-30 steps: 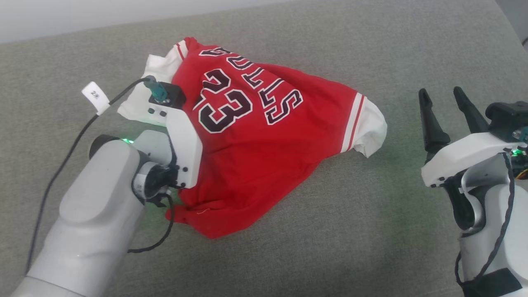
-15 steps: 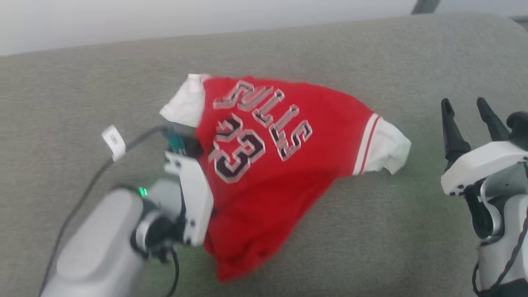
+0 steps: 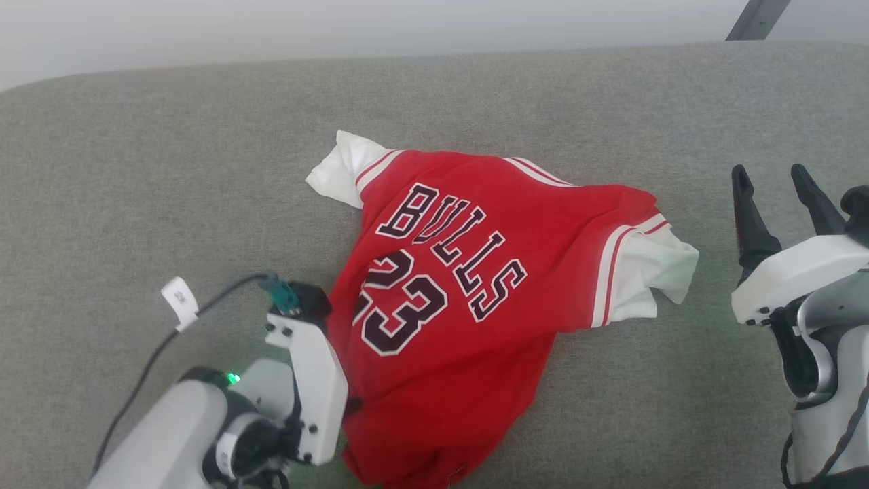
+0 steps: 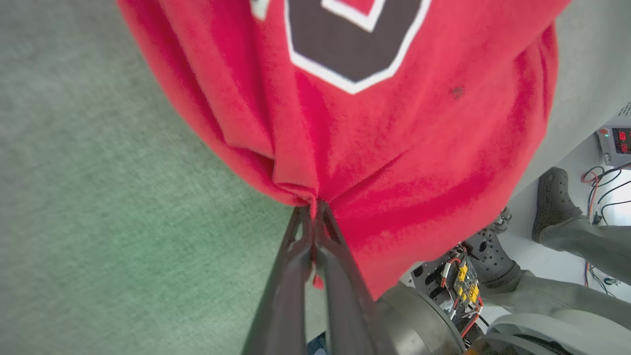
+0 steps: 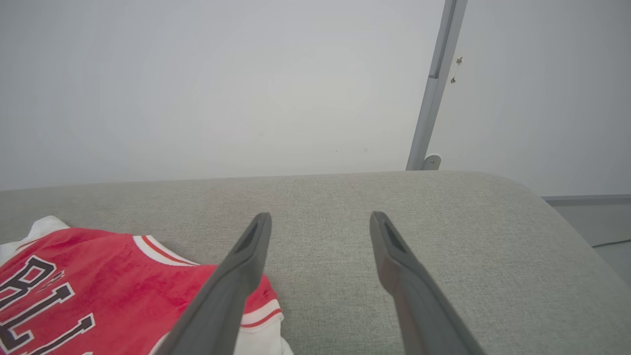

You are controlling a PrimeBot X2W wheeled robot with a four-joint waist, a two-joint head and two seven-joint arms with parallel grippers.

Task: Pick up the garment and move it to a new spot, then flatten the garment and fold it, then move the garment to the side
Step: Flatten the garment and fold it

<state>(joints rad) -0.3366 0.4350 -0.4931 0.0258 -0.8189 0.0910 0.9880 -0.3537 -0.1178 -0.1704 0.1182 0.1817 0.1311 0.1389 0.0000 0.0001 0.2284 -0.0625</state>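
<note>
The garment [image 3: 468, 292], a red jersey with white sleeves and black "BULLS 23" lettering, lies rumpled on the grey cushion [image 3: 170, 170], lettering up. My left gripper [image 4: 311, 209] is shut on a bunched fold of its red cloth [image 4: 394, 148] near the lower left edge; in the head view its fingers are hidden under the wrist housing [image 3: 309, 380]. My right gripper [image 3: 770, 180] hangs open to the right of the garment's white sleeve [image 3: 658, 272], apart from it, with nothing between its fingers [image 5: 246, 256].
The grey cushion's rounded far edge [image 5: 345, 175] meets a pale wall with a metal post [image 5: 434, 84]. A person's shoes [image 4: 549, 202] and cables show beyond the cushion's near edge in the left wrist view.
The left gripper has dragged the garment toward the near edge, and the lettering still slants down to the right. The camera has tilted too. The right gripper stays open.
</note>
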